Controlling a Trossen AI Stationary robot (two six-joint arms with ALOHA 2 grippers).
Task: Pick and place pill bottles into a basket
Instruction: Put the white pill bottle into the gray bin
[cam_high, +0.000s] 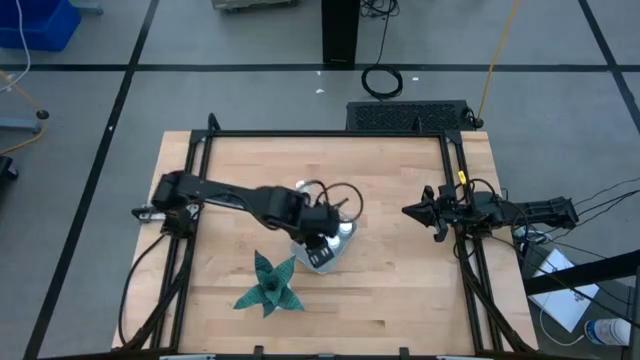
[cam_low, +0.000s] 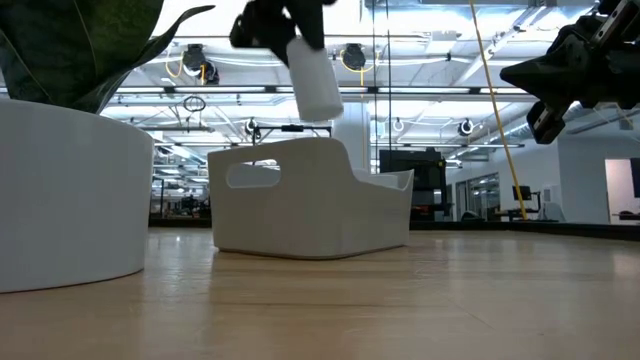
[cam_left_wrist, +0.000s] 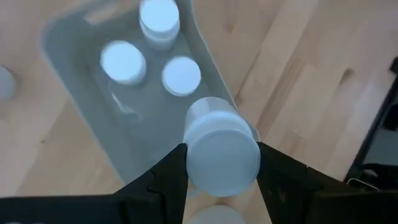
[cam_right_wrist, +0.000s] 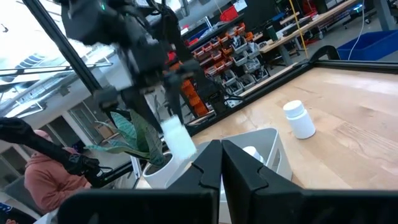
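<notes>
Left wrist view: three basketed bottles (cam_left_wrist: 181, 75).

The wooden worktop (cam_high: 400, 290) sits inside a black frame on a grey floor marked with dark lines. The left arm reaches from the worktop's left edge toward the centre, and the left gripper (cam_high: 322, 226) is over the basket (cam_high: 345, 236), a pale tray lying just right of centre and largely covered by the arm. What the gripper holds cannot be made out from above. A green star-shaped plant (cam_high: 268, 285) stands just beside the basket, nearer the front edge. The right gripper (cam_high: 412, 211) waits at the right side, well apart from the basket, pointing inward. A blue bin (cam_high: 35, 22) sits on the floor at the far left corner.
</notes>
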